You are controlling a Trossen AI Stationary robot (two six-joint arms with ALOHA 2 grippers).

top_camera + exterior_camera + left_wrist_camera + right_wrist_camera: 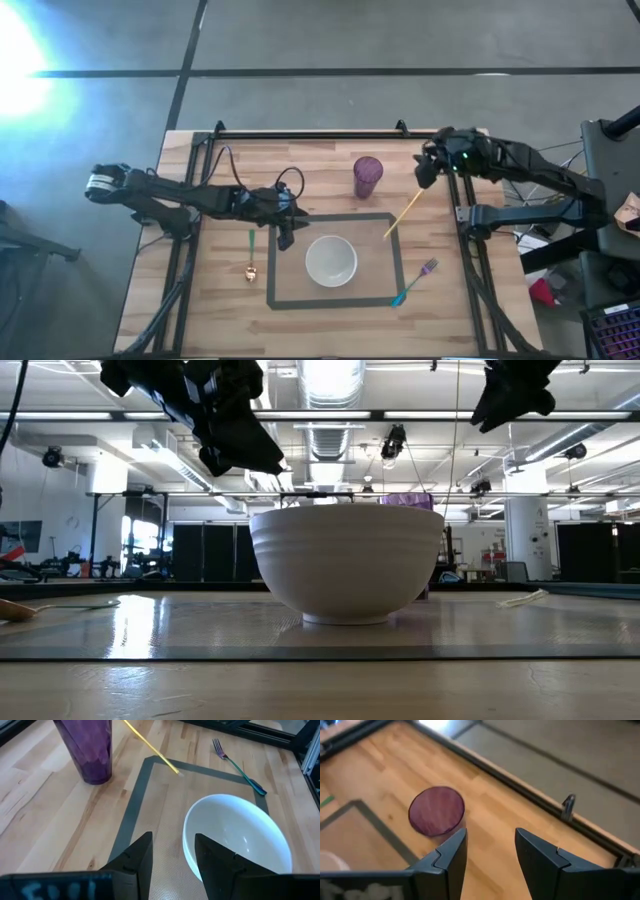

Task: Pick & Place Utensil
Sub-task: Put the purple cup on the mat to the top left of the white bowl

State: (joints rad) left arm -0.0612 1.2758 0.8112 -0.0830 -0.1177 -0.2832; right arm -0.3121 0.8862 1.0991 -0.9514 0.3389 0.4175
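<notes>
I see three utensils lying flat on the table: a gold-bowled spoon [251, 257] (green handle) toward the left edge, a yellow chopstick [404, 214] mid-right, a teal-handled fork [415, 282] front-right.

Grey concrete floor [400, 35] with dark seams surrounding the light wooden surface [230, 300]; long ceiling strip lights [400, 417] glowing overhead.

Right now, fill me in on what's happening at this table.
Neither arm holds anything. The left gripper hangs open by the white bowl, which sits inside the taped rectangle. The right gripper hangs open near the purple cup. A spoon, a fork and a yellow stick lie on the table, untouched.
</notes>
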